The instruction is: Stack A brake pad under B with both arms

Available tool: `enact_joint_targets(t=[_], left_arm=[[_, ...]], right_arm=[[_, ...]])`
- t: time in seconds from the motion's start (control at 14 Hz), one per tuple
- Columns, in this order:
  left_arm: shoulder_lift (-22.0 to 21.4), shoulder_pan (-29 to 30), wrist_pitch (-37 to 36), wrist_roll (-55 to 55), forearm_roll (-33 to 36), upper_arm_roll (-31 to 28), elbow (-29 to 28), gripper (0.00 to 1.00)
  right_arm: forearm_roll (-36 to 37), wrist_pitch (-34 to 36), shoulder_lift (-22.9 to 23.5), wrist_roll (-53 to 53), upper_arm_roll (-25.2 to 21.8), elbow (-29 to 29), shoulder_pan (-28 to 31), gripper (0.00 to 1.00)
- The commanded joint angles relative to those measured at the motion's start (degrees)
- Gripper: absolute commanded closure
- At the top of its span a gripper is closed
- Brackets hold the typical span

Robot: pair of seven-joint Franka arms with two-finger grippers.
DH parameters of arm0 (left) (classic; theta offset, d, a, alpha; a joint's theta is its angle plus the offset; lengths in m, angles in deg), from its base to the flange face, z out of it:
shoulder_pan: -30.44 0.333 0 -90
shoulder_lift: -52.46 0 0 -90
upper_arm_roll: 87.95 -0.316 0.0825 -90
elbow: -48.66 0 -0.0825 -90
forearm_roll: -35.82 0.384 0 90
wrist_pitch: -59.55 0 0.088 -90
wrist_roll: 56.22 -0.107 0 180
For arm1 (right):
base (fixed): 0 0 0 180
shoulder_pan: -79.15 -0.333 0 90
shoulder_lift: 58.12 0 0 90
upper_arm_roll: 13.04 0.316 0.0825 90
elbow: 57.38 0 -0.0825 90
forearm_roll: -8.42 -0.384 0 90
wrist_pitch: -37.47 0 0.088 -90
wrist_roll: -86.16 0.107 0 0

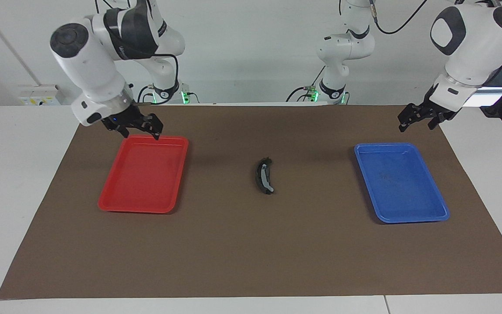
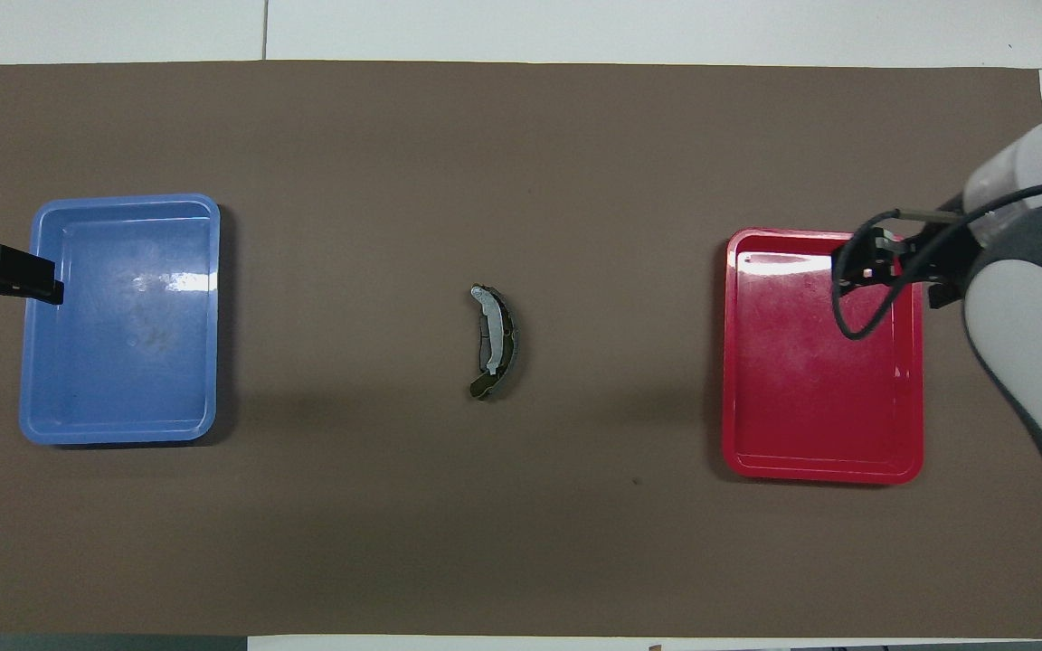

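Crescent brake pad B point(image 1: 264, 176), grey strip up, lies on the brown mat point(image 1: 251, 261) mid-table, between the red tray point(image 1: 116, 205) and the blue tray point(image 1: 440, 209), well apart from both. A dark edge shows beneath it, probably the short black pad A point(image 2: 510, 348). Right gripper point(image 1: 140, 127) hangs over the red tray, fingers spread, empty. Left gripper point(image 1: 418, 117) waits above the blue tray, fingers apart, empty.
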Motion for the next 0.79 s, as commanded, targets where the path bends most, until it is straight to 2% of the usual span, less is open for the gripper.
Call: enact_joint_targets(t=[0.0,0.21,0.71], left_arm=[[-1.67,0.54,1.16,-0.48,-0.53,0.11,-1.90,0.01],[-1.58,0.54,1.16,-0.57,-0.53,0.11,-1.90,0.01],[-1.67,0.54,1.16,-0.57,-0.53,0.11,-1.90,0.01]], right_arm=[[2.40,5.44,-6.74,-6.66,1.03,-1.75,4.24,0.00],[1.87,6.70,-7.81,-9.68,1.03,-1.84,9.87,0.00],[1.96,3.72,-7.64,-13.19,1.03,-1.58,10.23,0.00]])
